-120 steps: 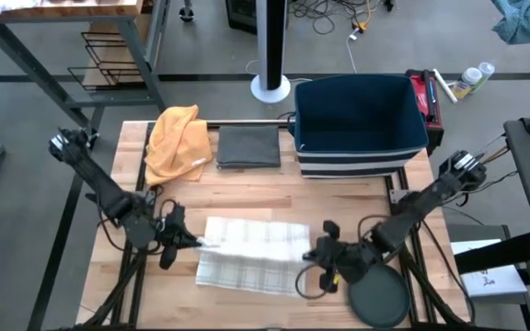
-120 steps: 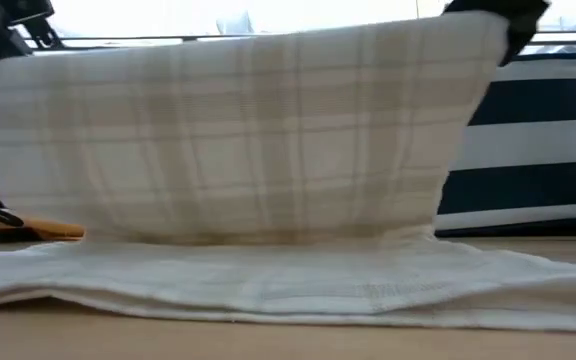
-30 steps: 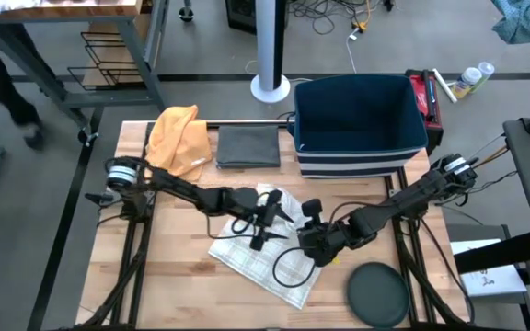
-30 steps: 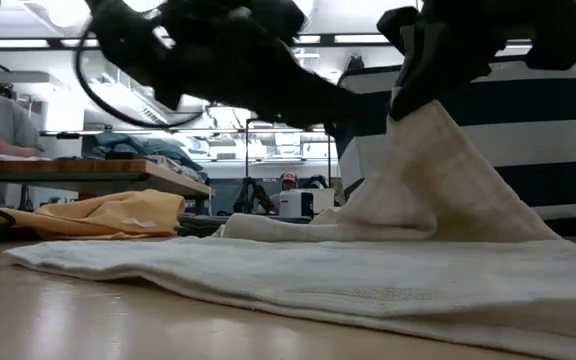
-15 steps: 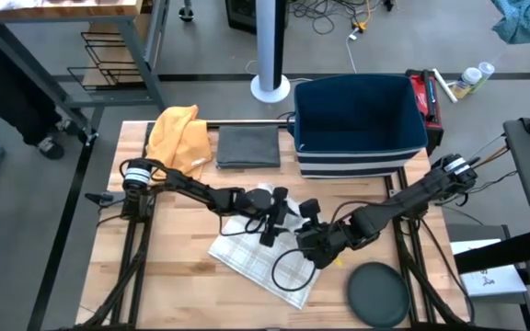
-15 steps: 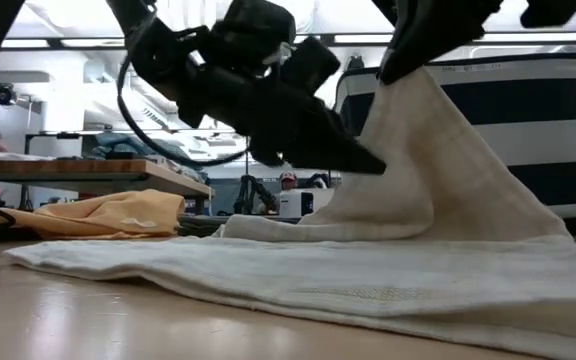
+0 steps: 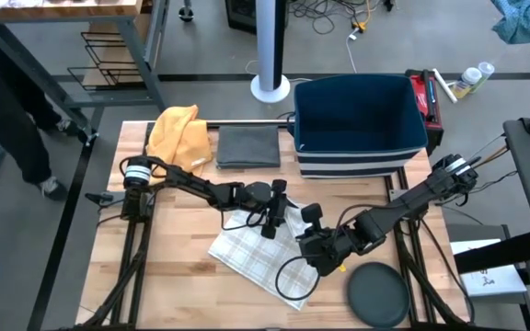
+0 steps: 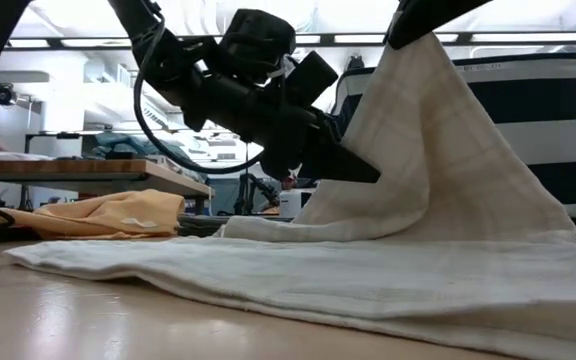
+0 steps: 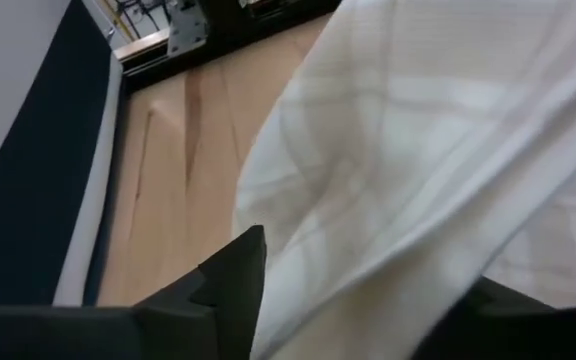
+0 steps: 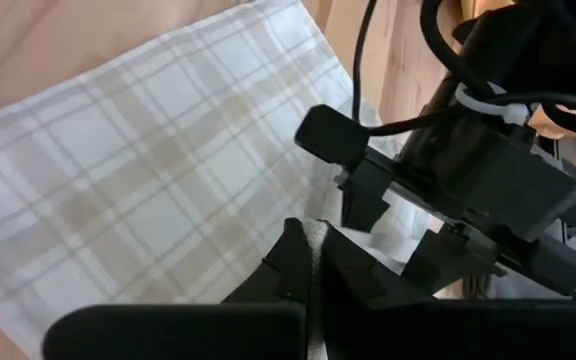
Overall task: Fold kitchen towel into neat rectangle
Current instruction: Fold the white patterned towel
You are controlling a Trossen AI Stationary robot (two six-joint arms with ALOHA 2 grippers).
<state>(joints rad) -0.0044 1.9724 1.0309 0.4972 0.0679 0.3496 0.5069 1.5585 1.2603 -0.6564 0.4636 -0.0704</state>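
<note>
Plaid towel lies mid-table, one part lifted, pinched in closed right gripper. Left gripper, fingers apart, straddles raised fold. Blue bin, grey cloth, orange cloth at 12 o'clock; dark disc at 5. Wooden table.

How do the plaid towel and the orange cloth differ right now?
The plaid towel is white with tan checks; the orange cloth is plain orange. The plaid towel lies at the table's middle, one part pulled up in the shut right gripper with the left gripper at it; the orange cloth lies bunched at the far left corner, touched by neither gripper. Both rest on the wooden table.
</note>
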